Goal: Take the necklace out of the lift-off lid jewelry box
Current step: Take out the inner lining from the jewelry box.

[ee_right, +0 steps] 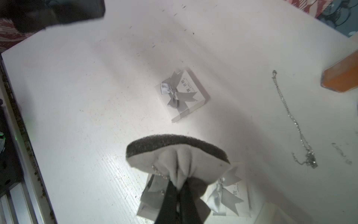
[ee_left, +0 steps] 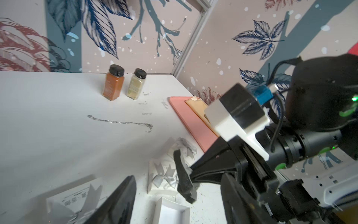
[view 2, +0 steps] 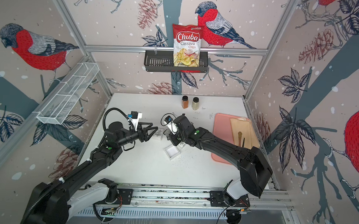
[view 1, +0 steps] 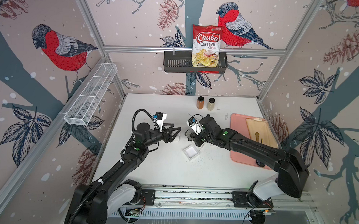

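My right gripper (ee_right: 179, 187) is shut on a grey padded insert (ee_right: 174, 155) and holds it above the open jewelry box base (ee_right: 149, 195). A short run of chain (ee_right: 157, 171) clings to the insert's underside. The box's lid (ee_right: 230, 194), with a silver bow, lies beside the base. A silver necklace (ee_right: 296, 124) lies stretched on the table farther back, and the left wrist view shows the necklace (ee_left: 120, 122) too. My left gripper (view 1: 176, 134) is open over a closed bow-topped box (ee_right: 182, 95), its fingers (ee_left: 118, 201) apart with nothing between them.
An open white box half (view 1: 191, 152) lies in front of the grippers. Two spice jars (view 1: 205, 103) stand at the back of the table. A pink tray (view 1: 238, 137) with a tan cloth lies to the right. The two grippers are close together.
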`<state>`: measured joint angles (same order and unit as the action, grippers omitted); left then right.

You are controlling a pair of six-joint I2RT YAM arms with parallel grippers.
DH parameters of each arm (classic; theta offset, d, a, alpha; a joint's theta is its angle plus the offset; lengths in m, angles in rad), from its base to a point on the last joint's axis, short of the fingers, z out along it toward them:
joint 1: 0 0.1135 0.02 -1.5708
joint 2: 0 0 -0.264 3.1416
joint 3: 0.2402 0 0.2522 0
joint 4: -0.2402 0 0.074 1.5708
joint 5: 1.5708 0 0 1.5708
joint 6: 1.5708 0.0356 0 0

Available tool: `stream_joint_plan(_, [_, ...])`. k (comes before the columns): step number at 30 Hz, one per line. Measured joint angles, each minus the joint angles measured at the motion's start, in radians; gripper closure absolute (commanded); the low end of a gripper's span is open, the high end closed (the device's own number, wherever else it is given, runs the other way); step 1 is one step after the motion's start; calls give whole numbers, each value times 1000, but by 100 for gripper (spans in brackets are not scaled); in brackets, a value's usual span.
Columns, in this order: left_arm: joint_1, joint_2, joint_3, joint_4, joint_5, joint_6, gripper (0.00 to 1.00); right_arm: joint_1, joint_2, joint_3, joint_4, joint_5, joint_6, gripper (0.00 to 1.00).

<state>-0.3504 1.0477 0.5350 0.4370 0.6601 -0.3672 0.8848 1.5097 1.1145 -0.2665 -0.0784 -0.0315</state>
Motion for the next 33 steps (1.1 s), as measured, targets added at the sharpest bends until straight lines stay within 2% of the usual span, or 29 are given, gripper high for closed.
stream_joint_plan(3, [-38,33,30,-27,26,37,34,5,-10,10,18,19,0,92])
stream_joint_plan(14, [-69,98,69,-71,46,112,37,12,-69,12,63,61,4,92])
stream_joint_plan(27, [-85,155,79,13,85,55,45,9,-95,-8,160,24,35,91])
stream_joint_plan(33, [-86,192,100,37,102,31,61,9,-97,-18,179,13,42,91])
